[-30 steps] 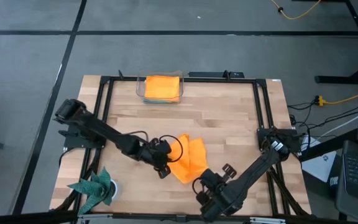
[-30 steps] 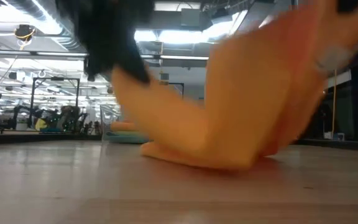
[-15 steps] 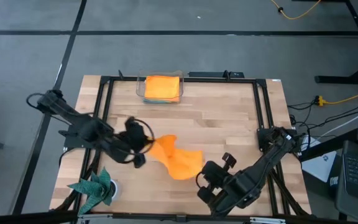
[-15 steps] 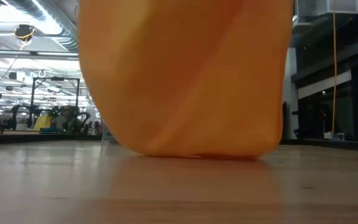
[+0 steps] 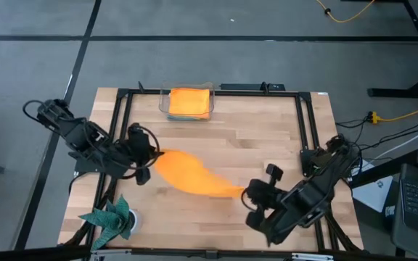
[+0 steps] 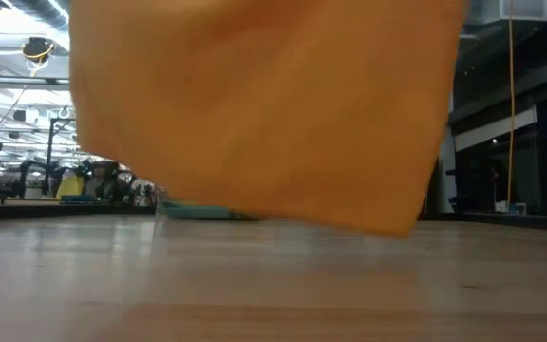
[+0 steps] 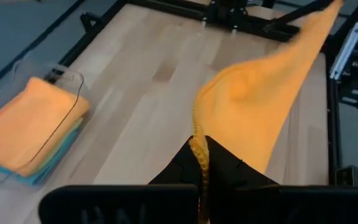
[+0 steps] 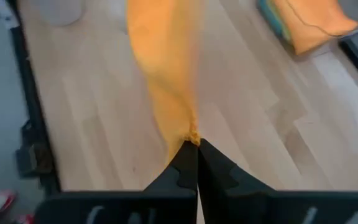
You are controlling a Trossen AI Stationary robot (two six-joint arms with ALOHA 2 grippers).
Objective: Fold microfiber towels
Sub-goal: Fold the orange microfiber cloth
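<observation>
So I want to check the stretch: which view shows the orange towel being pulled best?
The high view: the orange towel spans from left gripper to right gripper. The low view shows only its hanging edge; each wrist view one pinched corner.

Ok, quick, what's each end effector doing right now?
Left end effector: closed on one corner of the orange towel, lifted off the table.
Right end effector: closed on the opposite end of the same towel.

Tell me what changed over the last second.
Both end effectors, left and right, drew apart, stretching the orange towel between them and lifting it off the table. Both kept their pinch. The folded stack and green cloth stayed put.
</observation>
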